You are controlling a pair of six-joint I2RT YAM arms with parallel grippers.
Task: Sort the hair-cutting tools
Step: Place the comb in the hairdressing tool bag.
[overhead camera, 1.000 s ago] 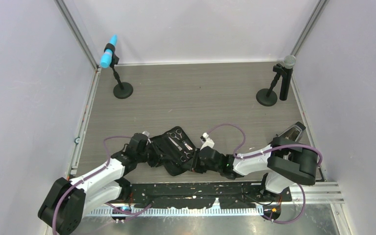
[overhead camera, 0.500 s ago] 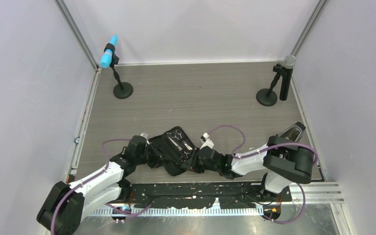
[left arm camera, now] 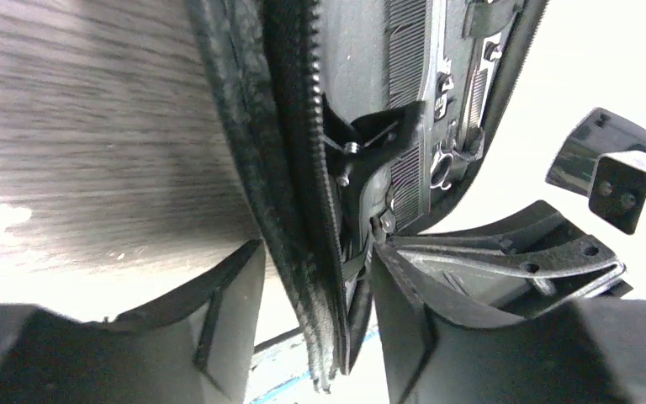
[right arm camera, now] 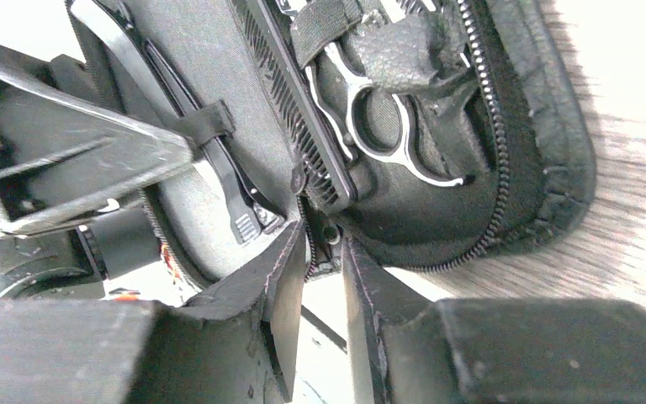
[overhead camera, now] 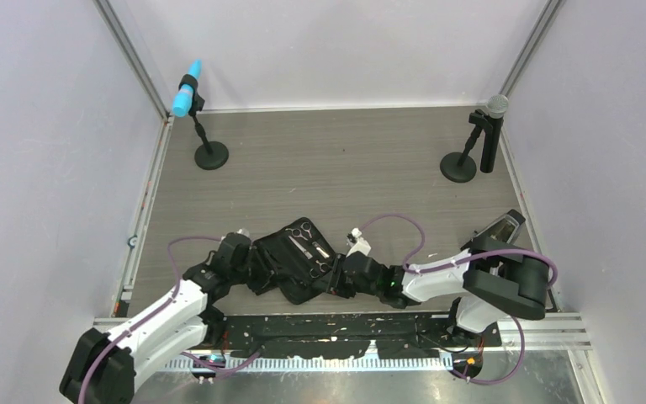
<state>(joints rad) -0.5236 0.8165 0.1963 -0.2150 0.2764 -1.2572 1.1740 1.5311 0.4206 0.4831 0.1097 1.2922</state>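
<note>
- zip case (overhead camera: pixel 296 284) lies open, near middle of bench (overhead camera: pixel 345 168); scissors (right arm camera: pixel 341 76) and comb (right arm camera: pixel 299 109) are strapped inside.
- right end effector (right arm camera: pixel 324 237) is part open at its edge.
- left end effector (left arm camera: pixel 315 252) is released, straddling the zipper rim.

Left tool (left arm camera: pixel 315 252) parted, right tool (right arm camera: pixel 324 242) narrow

A black zip case (overhead camera: pixel 299 284) lies open at the tabletop's (overhead camera: pixel 345 168) six o'clock — a blue-capped microphone (overhead camera: pixel 187 97) at ten, a grey-headed microphone (overhead camera: pixel 495 105) at two.
</note>
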